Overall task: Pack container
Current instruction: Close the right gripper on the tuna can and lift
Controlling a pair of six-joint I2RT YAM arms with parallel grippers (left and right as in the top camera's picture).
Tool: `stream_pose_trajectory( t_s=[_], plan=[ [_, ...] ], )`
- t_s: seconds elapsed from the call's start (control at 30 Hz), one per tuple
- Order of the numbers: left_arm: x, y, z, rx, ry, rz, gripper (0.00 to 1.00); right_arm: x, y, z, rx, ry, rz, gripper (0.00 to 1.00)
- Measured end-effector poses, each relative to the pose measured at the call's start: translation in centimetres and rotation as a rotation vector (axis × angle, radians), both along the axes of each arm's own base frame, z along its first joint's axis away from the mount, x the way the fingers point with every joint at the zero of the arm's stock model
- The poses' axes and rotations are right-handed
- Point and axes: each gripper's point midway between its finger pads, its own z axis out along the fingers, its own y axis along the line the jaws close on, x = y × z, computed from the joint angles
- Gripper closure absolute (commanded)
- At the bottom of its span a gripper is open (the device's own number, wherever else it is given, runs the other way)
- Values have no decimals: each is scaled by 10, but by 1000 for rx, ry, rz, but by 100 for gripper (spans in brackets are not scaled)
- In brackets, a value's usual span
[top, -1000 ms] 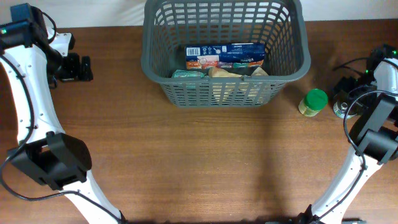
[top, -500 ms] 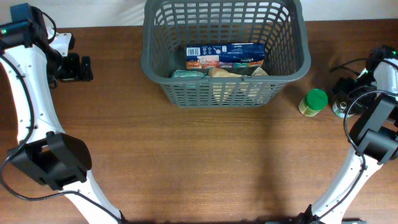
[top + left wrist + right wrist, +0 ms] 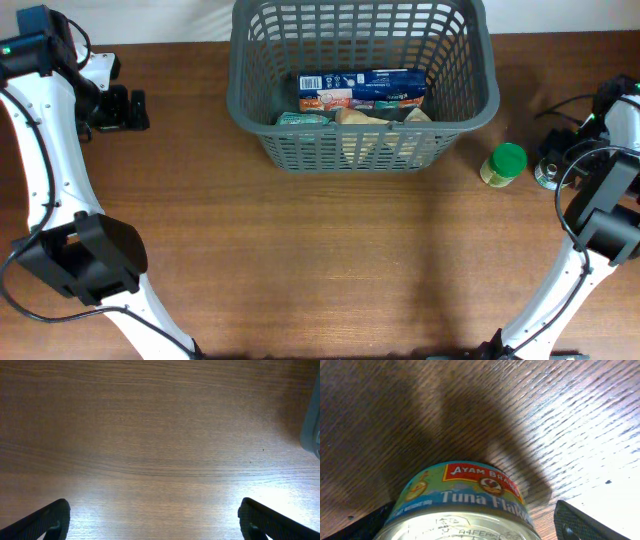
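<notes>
The dark grey basket (image 3: 350,150) stands at the back middle of the table. It holds a blue and orange box (image 3: 362,90), a teal packet (image 3: 300,118) and a beige bag (image 3: 372,117). A tuna can (image 3: 545,177) stands at the far right; the right wrist view shows it up close (image 3: 465,497). My right gripper (image 3: 553,160) is open, its fingers (image 3: 470,527) on either side of the can, with a gap at the right finger. My left gripper (image 3: 140,109) is open and empty over bare wood (image 3: 152,520) left of the basket.
A jar with a green lid (image 3: 504,164) stands just left of the tuna can, right of the basket's front corner. A grey corner of the basket (image 3: 314,430) shows at the right edge of the left wrist view. Cables hang by the right arm.
My right wrist has shifted slightly near the tuna can. The left arm, the basket and the jar have not moved.
</notes>
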Motion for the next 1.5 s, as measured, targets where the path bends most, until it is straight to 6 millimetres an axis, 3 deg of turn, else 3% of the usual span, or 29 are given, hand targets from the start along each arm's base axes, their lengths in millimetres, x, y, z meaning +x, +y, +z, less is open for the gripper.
stream_pose_trajectory(
  t_s=[0.2, 0.53, 0.7, 0.83, 0.93, 1.3, 1.43, 1.47, 1.5],
  plan=[
    [0, 0, 0, 0, 0, 0, 1, 0, 0, 0, 0, -1, 0, 12],
    [0, 0, 0, 0, 0, 0, 1, 3, 4, -1, 24, -17, -7, 31],
    [0, 0, 0, 0, 0, 0, 1, 3, 5, -1, 26, -16, -21, 34],
    [0, 0, 0, 0, 0, 0, 1, 2, 5, -1, 24, -13, -29, 53],
    [0, 0, 0, 0, 0, 0, 1, 2, 5, -1, 25, -13, -37, 59],
    [0, 0, 0, 0, 0, 0, 1, 0, 6, 0, 28, -4, -43, 67],
    [0, 0, 0, 0, 0, 0, 1, -6, 6, 20, 24, 21, -41, 78],
    [0, 0, 0, 0, 0, 0, 1, 0, 4, 36, 9, -8, -40, 84],
    [0, 0, 0, 0, 0, 0, 1, 7, 2, 61, -15, -51, -38, 96]
  ],
)
